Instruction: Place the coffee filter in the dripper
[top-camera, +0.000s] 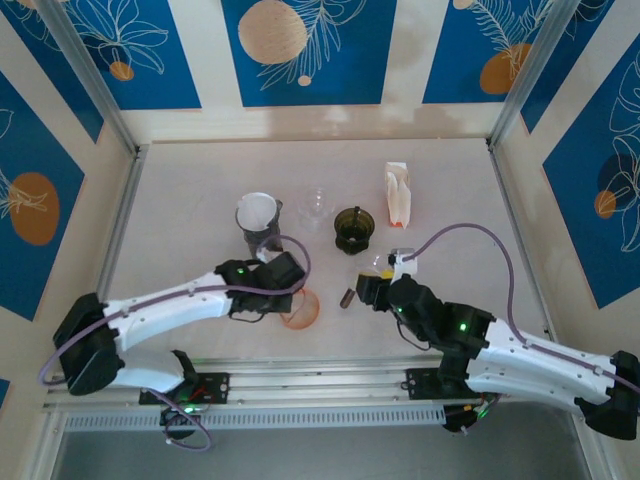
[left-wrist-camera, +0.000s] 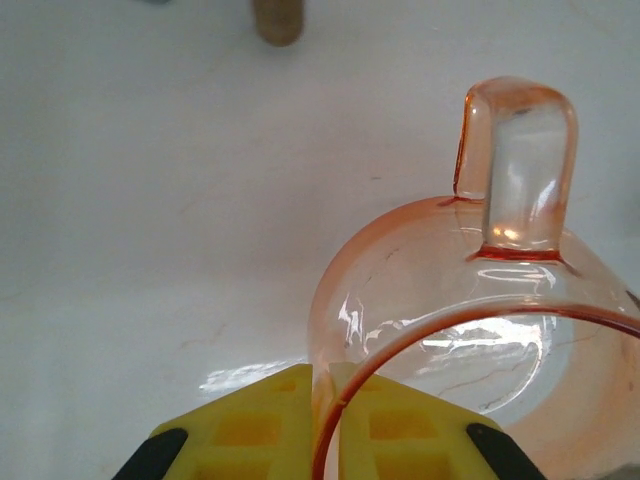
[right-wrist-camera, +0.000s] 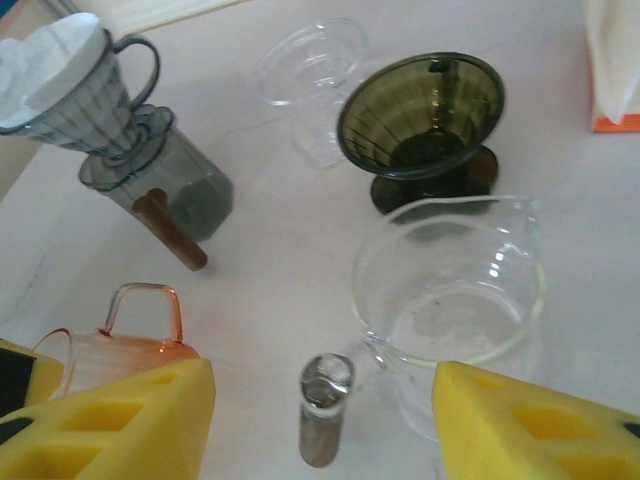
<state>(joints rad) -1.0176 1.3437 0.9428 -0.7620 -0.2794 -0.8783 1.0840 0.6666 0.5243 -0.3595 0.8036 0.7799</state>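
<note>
**While the left gripper (left-wrist-camera: 325, 425) pinches the orange glass cup, the filter sits elsewhere**

Since the left jaws are pressed onto the orange glass cup's rim, one yellow pad on each side of the wall, that cup is held at the near side of the table (top-camera: 200, 180). The right gripper (top-camera: 368, 288) hangs with its fingers (right-wrist-camera: 120, 420) spread and nothing between them, above a small cylinder (right-wrist-camera: 325, 410) and just beside a clear glass server (right-wrist-camera: 450, 280).

A white coffee filter (right-wrist-camera: 50, 60) is seated in the grey dripper (right-wrist-camera: 110, 100) on its carafe (right-wrist-camera: 185, 190) at the back left, well apart from the orange glass cup. The orange-and-white pack (top-camera: 398, 192) at the back right may hold more filters, though its contents cannot be made out.

I judge the paper to be very light, soft and easily creased. The best hold looks like a thin pinch on the upper edge, where it stands above the grey rim, followed by a straight lift. A deep or hard grab would likely crumple the cone or tip the glassware nearby.
</note>
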